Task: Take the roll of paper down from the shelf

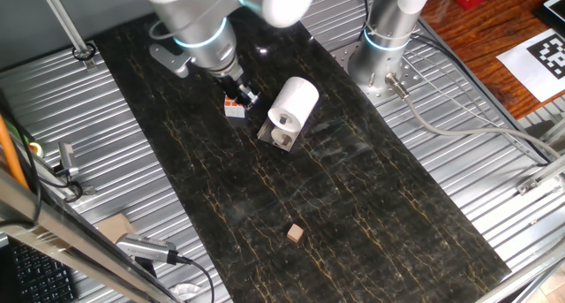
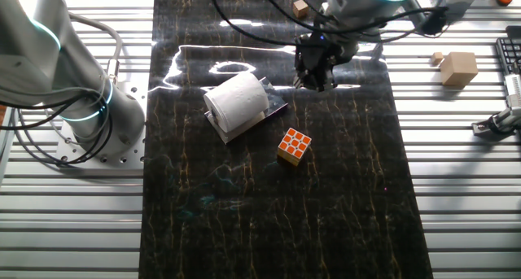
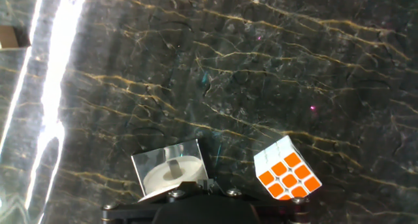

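Currently the roll of paper [image 1: 293, 103] lies on its side on the shelf [image 1: 281, 136], its hollow end facing the camera in one fixed view; in the other fixed view the roll of paper [image 2: 237, 99] sits on the shiny grey plates of the shelf [image 2: 274, 109], a little above the dark marbled table [image 2: 342, 198]. The gripper [image 2: 314, 77] hangs over the table at about 2 o'clock from the roll in that view, apart from it and touching nothing visible. Whether its jaws are wide or narrow cannot be told, since the arm's body hides them in both fixed views and the hand view shows only the dark base of the hand. The orange-and-white puzzle cube [image 2: 294, 146] rests on the table at about 4 o'clock from the roll, near the shelf but not touching it. In the hand view the cube [image 3: 287, 176] lies at 3 o'clock from the shelf [image 3: 168, 166]. A small wooden block [image 1: 296, 235] sits well apart.
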Action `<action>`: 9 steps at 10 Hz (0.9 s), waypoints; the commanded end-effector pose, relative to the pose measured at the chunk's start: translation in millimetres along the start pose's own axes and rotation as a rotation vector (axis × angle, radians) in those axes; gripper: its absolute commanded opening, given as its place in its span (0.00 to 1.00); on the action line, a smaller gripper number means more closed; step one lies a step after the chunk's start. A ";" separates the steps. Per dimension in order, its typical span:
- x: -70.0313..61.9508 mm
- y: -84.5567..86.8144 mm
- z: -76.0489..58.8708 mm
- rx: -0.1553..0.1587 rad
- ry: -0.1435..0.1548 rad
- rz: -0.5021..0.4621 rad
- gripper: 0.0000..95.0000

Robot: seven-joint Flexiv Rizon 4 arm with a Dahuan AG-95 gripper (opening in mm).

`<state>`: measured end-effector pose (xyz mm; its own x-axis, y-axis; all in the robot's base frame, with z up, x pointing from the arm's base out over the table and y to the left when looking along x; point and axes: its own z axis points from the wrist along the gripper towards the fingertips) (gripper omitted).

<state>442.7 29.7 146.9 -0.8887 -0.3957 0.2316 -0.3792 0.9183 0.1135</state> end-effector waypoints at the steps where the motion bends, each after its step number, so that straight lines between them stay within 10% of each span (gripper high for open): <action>1: 2.8 0.4 -0.1 0.009 -0.014 -0.046 0.00; 6: 2.8 0.4 -0.1 0.012 -0.014 -0.077 0.00; 9: 24.1 13.0 13.5 0.007 -0.001 -0.067 0.00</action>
<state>413.6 32.7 139.9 -0.8619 -0.4548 0.2244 -0.4381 0.8906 0.1224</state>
